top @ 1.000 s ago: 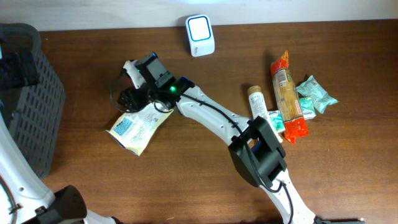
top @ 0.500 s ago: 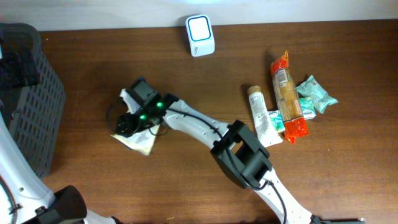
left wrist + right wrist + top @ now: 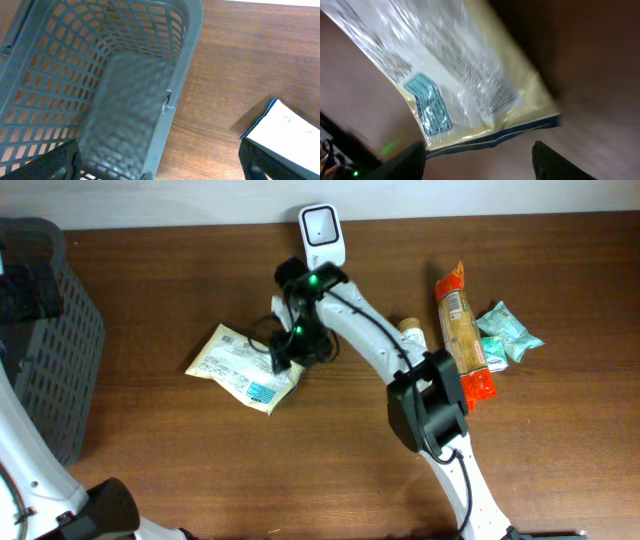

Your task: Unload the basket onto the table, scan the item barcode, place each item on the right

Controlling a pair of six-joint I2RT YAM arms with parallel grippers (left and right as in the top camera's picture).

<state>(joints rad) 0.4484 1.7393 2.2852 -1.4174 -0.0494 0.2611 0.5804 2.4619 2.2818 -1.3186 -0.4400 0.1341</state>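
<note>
Recording a white scanner [image 3: 321, 228] standing at the far edge of the tabletop [image 3: 150, 470], its light window showing from above. Finding the pouch [image 3: 240, 367] lying flat on the wood, nearer the robot than the scanner and a little to its left, well apart from it, printed face up. Noting a teal patch [image 3: 262, 392] on the pouch corner farthest from the scanner. Seeing the same patch in the right wrist view, with the print too blurred for reading.

Observing the right pincer [image 3: 282, 360] hanging between scanner and pouch, at the pouch edge on the scanner side. Seeing its fingers [image 3: 402, 160] standing well apart in the wrist view, with the blue-trimmed edge of the pouch lying just ahead of the tips and nothing clamped between them. Being unable to tell whether touching the film or just clear of it.

Locating the left pincer [image 3: 157, 155] far to the left of the scanner, hanging over the rim of a grey basket [image 3: 125, 75], jaws spread wide and holding nothing.

Logging a cluster to the right of the scanner and nearer the robot:
- a long orange packet [image 3: 462, 330];
- teal sachets [image 3: 510, 332] just beside it on the side away from the scanner;
- a pale tube [image 3: 410, 337] on its scanner side, partly hidden under the right arm.
</note>
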